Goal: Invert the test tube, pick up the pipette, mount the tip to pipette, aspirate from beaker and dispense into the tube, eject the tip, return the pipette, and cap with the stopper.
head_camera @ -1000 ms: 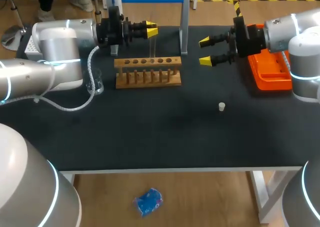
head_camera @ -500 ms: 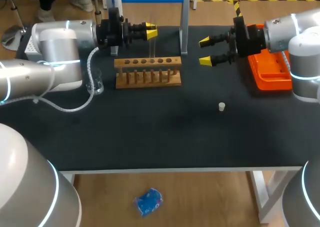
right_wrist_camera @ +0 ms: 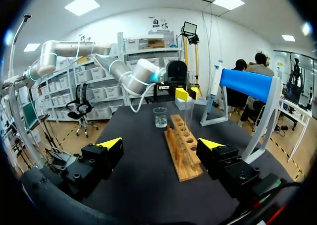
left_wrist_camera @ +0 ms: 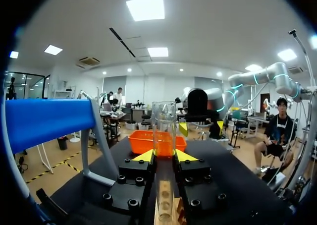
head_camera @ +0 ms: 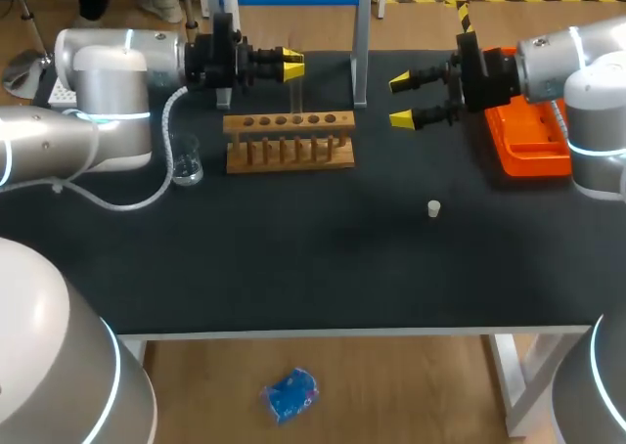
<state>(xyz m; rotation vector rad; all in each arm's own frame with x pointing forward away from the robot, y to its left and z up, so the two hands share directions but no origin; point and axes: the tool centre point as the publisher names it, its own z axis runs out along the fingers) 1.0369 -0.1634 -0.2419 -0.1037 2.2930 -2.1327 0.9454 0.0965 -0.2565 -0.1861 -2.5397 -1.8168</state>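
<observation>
My left gripper (head_camera: 290, 66) is shut on a clear test tube (head_camera: 296, 90), which stands upright over the back of the wooden rack (head_camera: 289, 141). In the left wrist view the test tube (left_wrist_camera: 164, 131) runs straight up between the yellow tips of that gripper (left_wrist_camera: 164, 156). My right gripper (head_camera: 403, 99) hangs open and empty right of the rack, beside the orange tray (head_camera: 528, 141). Seen from the right wrist, the right gripper (right_wrist_camera: 161, 144) faces the rack (right_wrist_camera: 184, 153) and a glass beaker (right_wrist_camera: 160, 117). A small white stopper (head_camera: 433, 207) lies on the black table. A pipette hangs at the left end of a blue-topped stand.
The beaker (head_camera: 189, 162) stands left of the rack, under my left arm's cable. A blue-topped stand (head_camera: 360, 53) rises at the table's back edge behind the rack; its blue bar (right_wrist_camera: 247, 84) shows in the right wrist view. The orange tray (left_wrist_camera: 143, 140) lies ahead of my left gripper.
My left arm has swung back a little and its gripper, with the tube, has shifted slightly left. The right arm has kept still.
</observation>
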